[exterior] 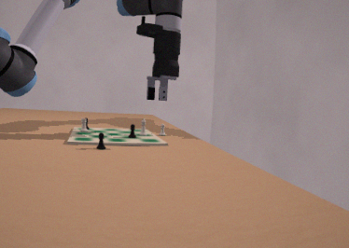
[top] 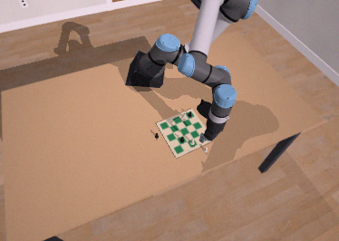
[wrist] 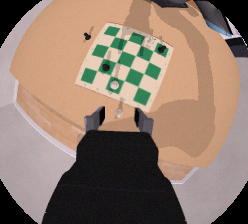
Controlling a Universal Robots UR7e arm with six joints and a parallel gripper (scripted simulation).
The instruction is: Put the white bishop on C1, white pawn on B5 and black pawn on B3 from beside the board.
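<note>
The claw (top: 203, 138) (exterior: 157, 99) (wrist: 119, 113) is spread wide, with nothing in it. It points down, high over the brown surface (top: 91, 150) (exterior: 187, 192) (wrist: 44, 60). A little white piece (top: 206, 150) (exterior: 162, 130) (wrist: 119, 113) stands on the surface, just beside the board (top: 179, 149) (exterior: 117, 144) (wrist: 142, 97). It looks like the white pawn, but it is very small here. The black pawn (top: 157, 136) (exterior: 101, 142) (wrist: 87, 36) stands near another side of the board, off the squares.

Four pieces are on the board. A tall white piece (top: 192, 142) (exterior: 143, 128) (wrist: 114, 85) is near a black piece (top: 182, 139) (exterior: 132, 131) (wrist: 106, 67). Another white piece (top: 183, 116) (exterior: 84, 125) (wrist: 150, 41) is close to a second black piece (top: 189, 114) (wrist: 161, 48). I cannot tell which is the bishop.
</note>
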